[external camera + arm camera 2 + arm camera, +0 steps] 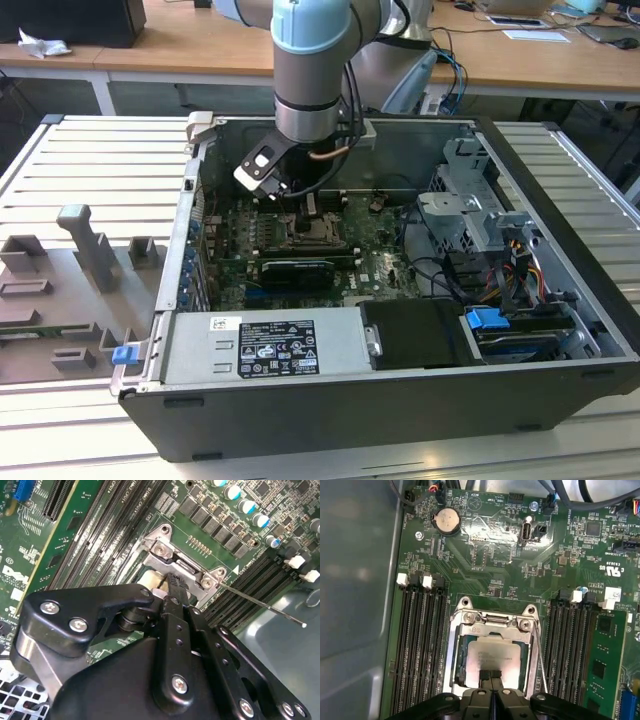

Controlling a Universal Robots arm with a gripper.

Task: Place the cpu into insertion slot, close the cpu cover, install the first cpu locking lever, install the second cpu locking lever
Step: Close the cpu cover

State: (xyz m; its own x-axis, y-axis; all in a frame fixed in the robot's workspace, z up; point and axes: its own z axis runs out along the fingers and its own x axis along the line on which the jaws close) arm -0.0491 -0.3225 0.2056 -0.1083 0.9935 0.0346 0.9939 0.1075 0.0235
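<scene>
In the first wrist view the chip (492, 652) is seen seated in the socket (461, 677) under the lowered cover (492, 628), at whose edge the gripper (490, 674) is set, its fingers (484, 674) clenched together on nothing, apparently so that the cover is pressed flat.

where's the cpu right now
In the first wrist view the cpu lies flat inside the window of the cpu cover, between two banks of memory slots, with the gripper at its edge.
</scene>
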